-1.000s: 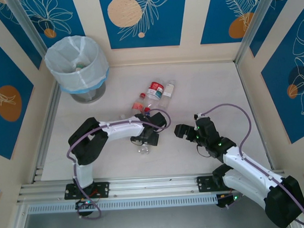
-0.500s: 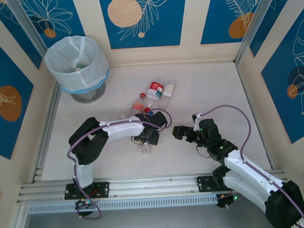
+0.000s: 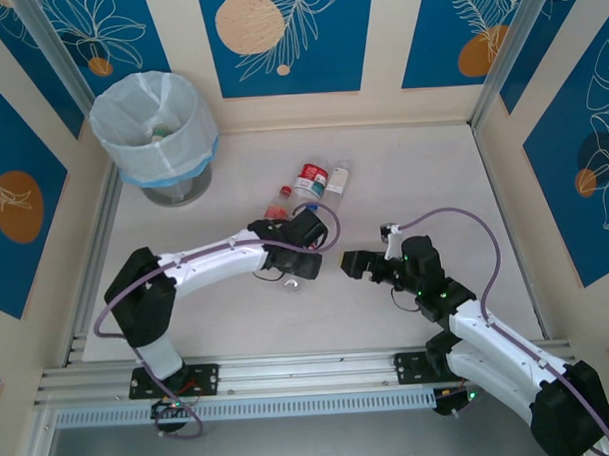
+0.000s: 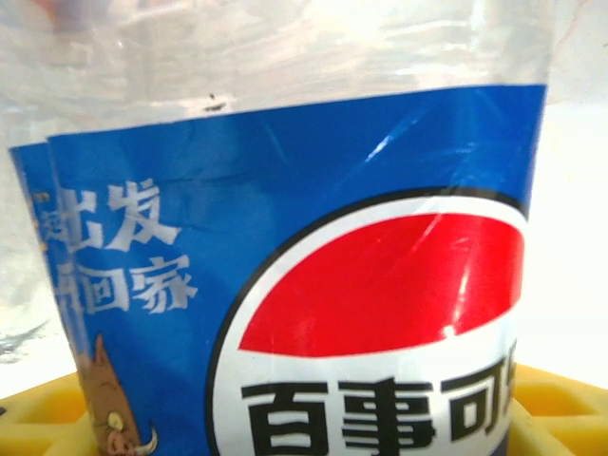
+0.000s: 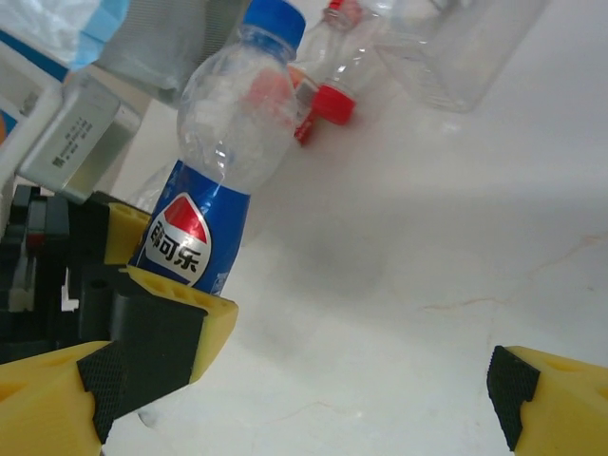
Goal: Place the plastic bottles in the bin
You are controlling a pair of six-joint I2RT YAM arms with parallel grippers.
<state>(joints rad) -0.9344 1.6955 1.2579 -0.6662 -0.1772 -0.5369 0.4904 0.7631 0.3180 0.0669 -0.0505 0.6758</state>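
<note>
We see the left tool [image 3: 294, 260] clenched on a blue-labelled bottle [image 5: 211, 190]
Right tool [image 3: 352, 264] released, near it; other bottles [image 3: 310, 178] mid-tabletop [image 3: 423, 174]; bin [image 3: 172, 153] at far left corner

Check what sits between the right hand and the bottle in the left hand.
Nothing: the top view shows bare table between the open right hand and the blue-label bottle in the left hand.

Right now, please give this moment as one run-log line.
left gripper: shut on blue-label bottle | right gripper: open, empty | bin: far-left corner | other bottles: lying on table
</note>
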